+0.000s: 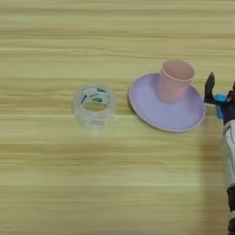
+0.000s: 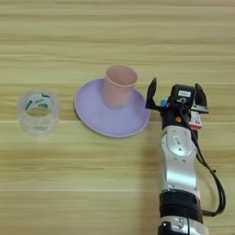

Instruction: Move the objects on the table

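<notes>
The pale pink tapered cup (image 2: 120, 86) stands upright on the round lilac shallow plate (image 2: 98, 120), mid-table. Just right of the plate, the two-fingered black gripper (image 2: 176, 94) hangs spread and empty. It has drawn slightly back and right; next it must reach left around the cup. A clear tape roll (image 2: 38, 110) sits well apart, left.

A roll of clear tape (image 1: 95, 106) lies flat on its side face, hollow core facing up, toward the left edge of the table. A green-and-white printed label shows inside the core. It sits alone, touching nothing around it.
</notes>
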Available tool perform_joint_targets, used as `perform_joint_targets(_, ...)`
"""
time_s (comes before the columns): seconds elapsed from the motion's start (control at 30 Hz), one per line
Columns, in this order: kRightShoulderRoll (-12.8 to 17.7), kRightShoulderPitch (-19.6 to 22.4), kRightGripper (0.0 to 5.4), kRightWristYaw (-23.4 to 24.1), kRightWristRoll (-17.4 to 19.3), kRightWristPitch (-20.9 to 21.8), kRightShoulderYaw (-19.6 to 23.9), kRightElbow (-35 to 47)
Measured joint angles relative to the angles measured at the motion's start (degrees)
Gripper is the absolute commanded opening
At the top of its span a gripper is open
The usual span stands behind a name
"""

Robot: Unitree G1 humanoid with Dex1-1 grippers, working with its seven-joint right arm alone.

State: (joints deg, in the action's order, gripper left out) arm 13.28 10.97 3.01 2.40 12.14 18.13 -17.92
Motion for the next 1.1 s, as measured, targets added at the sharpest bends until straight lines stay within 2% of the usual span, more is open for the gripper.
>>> perform_joint_targets(1.1,0.3,0.5,5.38,-1.3,0.2,1.0,0.1,-1.2)
